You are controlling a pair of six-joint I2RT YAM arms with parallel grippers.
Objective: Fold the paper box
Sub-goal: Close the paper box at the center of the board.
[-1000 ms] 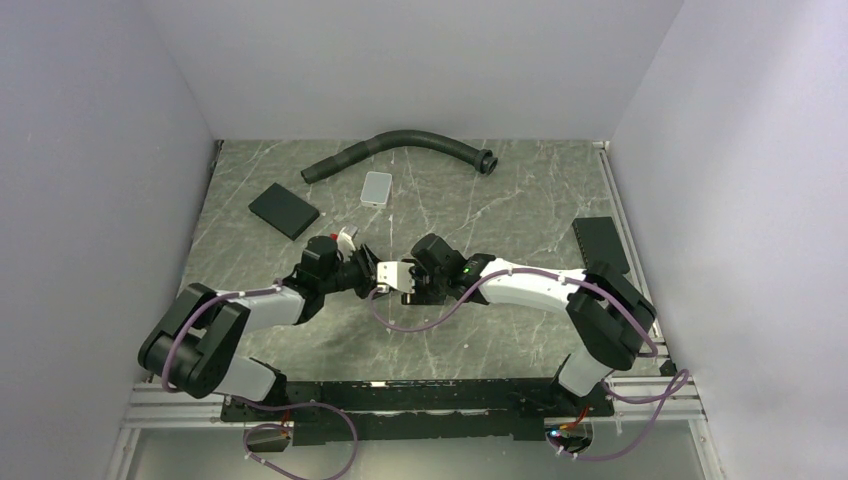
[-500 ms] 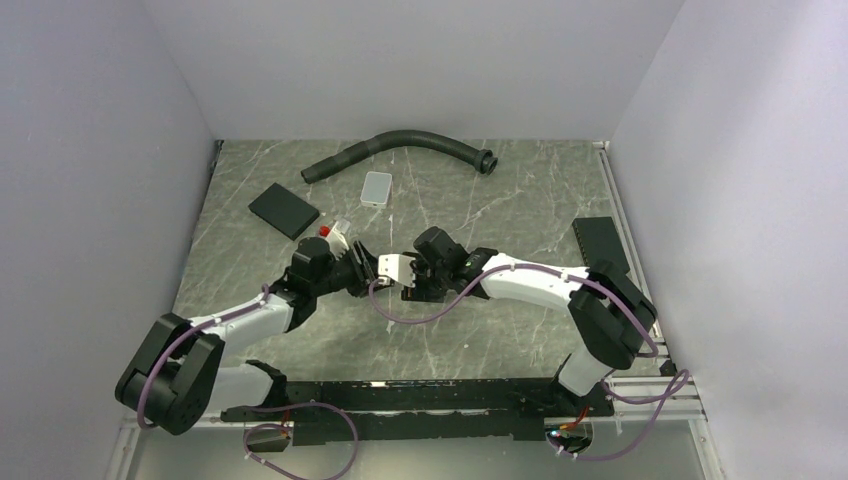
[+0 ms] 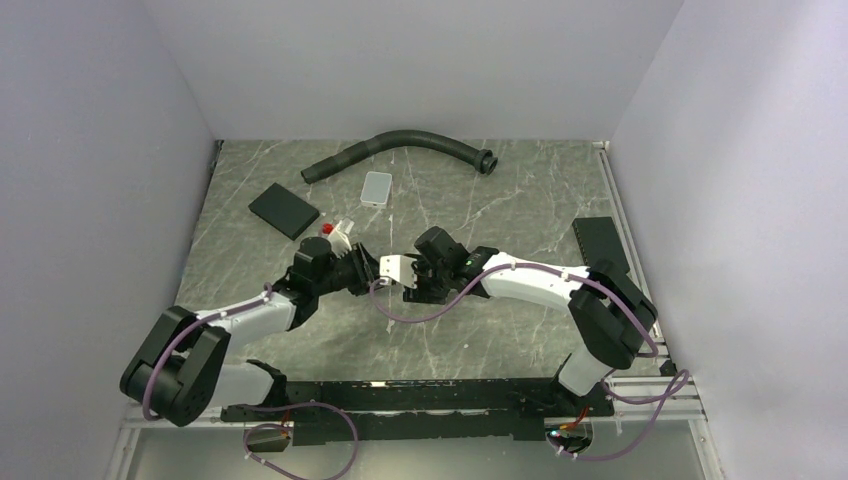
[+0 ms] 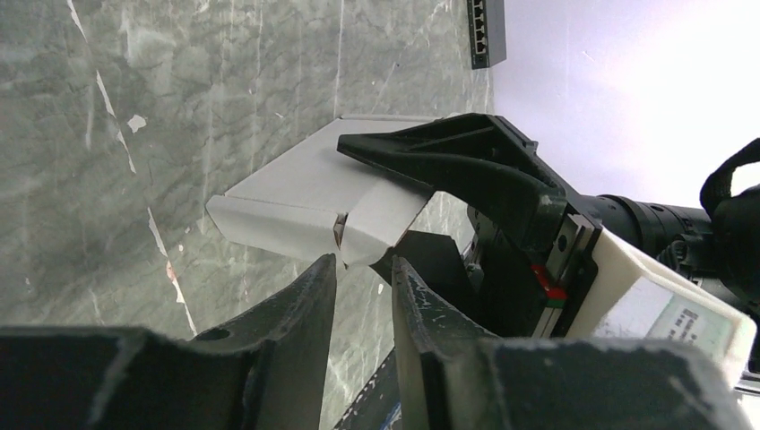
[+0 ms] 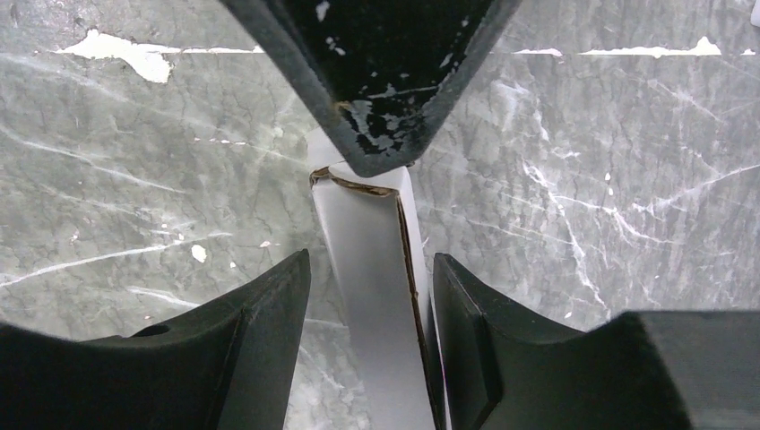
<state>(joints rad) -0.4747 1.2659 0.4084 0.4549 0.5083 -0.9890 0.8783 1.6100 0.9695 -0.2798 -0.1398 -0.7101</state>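
The paper box [image 3: 392,267] is a slim white carton held off the table between the two grippers. My right gripper [image 3: 411,277] is part open around it. In the right wrist view the box [image 5: 363,260] runs between the fingers, against the right finger [image 5: 466,331]. My left gripper [image 3: 368,270] is open by a narrow gap, its tips at the box's left end. In the left wrist view the box's end flap [image 4: 381,224] sits right at the fingertips [image 4: 324,269], and the right gripper's black finger [image 4: 448,161] lies over the box.
A black hose [image 3: 400,145] curves along the back. A light grey tile [image 3: 377,187] and a black flat pad [image 3: 284,210] lie at the back left. A black flat device [image 3: 600,243] sits at the right edge. Walls stand on three sides.
The left arm turned a little, with its gripper staying at the box's left end. The right gripper stayed where it was.
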